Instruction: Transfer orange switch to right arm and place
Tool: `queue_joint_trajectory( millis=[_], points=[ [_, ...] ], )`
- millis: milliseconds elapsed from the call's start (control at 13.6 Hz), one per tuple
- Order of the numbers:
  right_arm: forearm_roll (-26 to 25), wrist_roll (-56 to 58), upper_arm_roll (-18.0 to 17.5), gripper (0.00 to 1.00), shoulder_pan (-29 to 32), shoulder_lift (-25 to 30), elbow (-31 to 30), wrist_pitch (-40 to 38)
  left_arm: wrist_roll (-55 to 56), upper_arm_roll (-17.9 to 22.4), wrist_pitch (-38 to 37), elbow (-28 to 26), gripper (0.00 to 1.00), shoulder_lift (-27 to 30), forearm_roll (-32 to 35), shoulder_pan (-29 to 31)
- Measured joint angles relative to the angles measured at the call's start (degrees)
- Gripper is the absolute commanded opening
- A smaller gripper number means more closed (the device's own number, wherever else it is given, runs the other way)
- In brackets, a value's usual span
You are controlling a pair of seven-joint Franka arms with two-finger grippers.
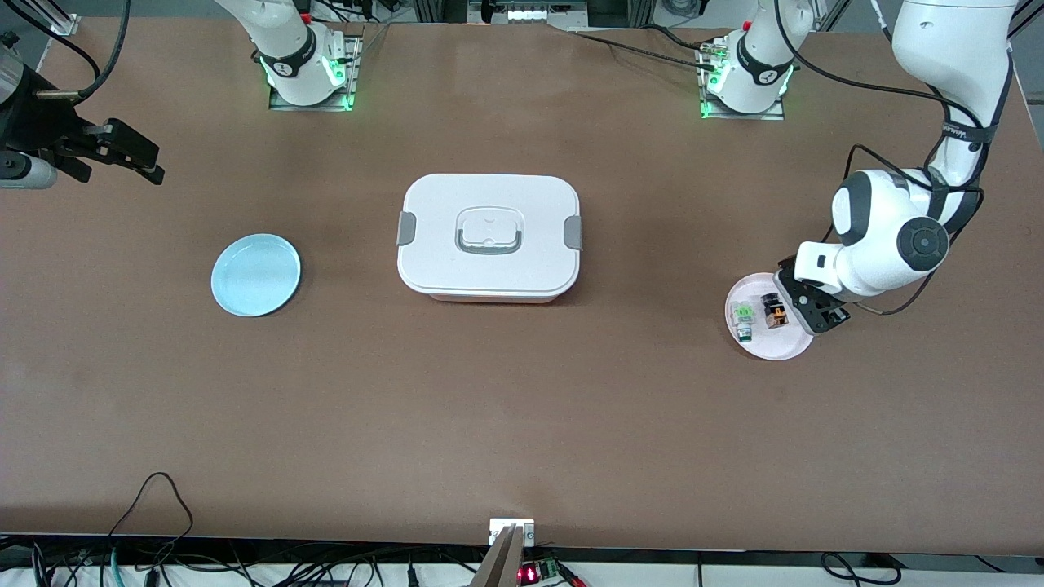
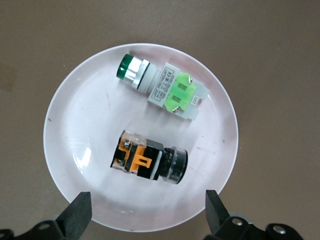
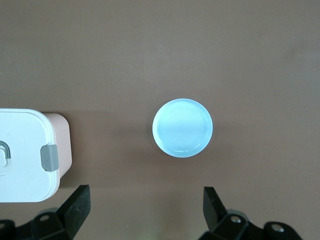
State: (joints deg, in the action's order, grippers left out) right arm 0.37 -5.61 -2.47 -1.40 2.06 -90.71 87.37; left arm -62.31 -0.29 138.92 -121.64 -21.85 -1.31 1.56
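The right gripper (image 1: 134, 159) hung high over the table's edge at the right arm's end, at about 9 o'clock in the front view. Its two black fingers (image 3: 75, 207) stood wide apart and held nothing. That arm waited there.

A round light blue dish (image 1: 255, 274) sat on the brown table (image 1: 522, 424), at about 8 o'clock from the big box. In the right wrist view the blue dish (image 3: 182, 127) showed between the spread fingers, with nothing in it.

The white lunch box (image 1: 488, 236) sat in the middle of the table. It had a lid with a handle on top and a grey clip on each short side. Its pink bottom peeked out under the lid.

At about 3 o'clock in the front view, toward the left arm's end, sat a small white plate (image 1: 754, 346). The orange switch (image 1: 774, 312) lay on its side on that plate. Just beside it lay a white and green switch (image 1: 741, 319), a bit apart from it.

The left gripper (image 1: 818, 314) hovered low over the plate's edge. Its fingers (image 2: 77, 215) were spread wide and held nothing. In the left wrist view the orange switch (image 2: 149, 157) lay between the two fingertips, and the green switch (image 2: 162, 88) lay farther up the white plate (image 2: 70, 125)
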Motion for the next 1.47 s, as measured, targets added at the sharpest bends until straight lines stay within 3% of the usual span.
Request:
queue_joint_trajectory(
  millis=[737, 885, 1253, 1401, 1475],
  points=[
    [0.0, 0.0, 0.4, 1.00, 0.0, -0.2, -0.1, -1.1, -0.2, -0.8, 7.4, 0.0, 0.99, -4.9, 0.0, 0.0],
    [0.0, 0.0, 0.4, 1.00, 0.0, -0.2, -0.2, -1.5, -0.2, -0.8, 7.6, 0.0, 0.89, -5.1, 0.0, 0.0],
    [0.0, 0.0, 0.4, 1.00, 0.0, -0.4, -0.3, -2.0, -0.2, -0.8, 7.6, 0.0, 0.87, -5.1, 0.0, 0.0],
    [0.0, 0.0, 0.4, 1.00, 0.0, -0.5, -0.3, -2.1, -0.2, -0.8, 7.7, 0.0, 0.56, -5.1, 0.0, 0.0],
    [0.0, 0.0, 0.4, 1.00, 0.0, -0.6, -0.3, -2.3, -0.2, -0.9, 7.7, 0.0, 0.28, -5.1, 0.0, 0.0]
  ],
)
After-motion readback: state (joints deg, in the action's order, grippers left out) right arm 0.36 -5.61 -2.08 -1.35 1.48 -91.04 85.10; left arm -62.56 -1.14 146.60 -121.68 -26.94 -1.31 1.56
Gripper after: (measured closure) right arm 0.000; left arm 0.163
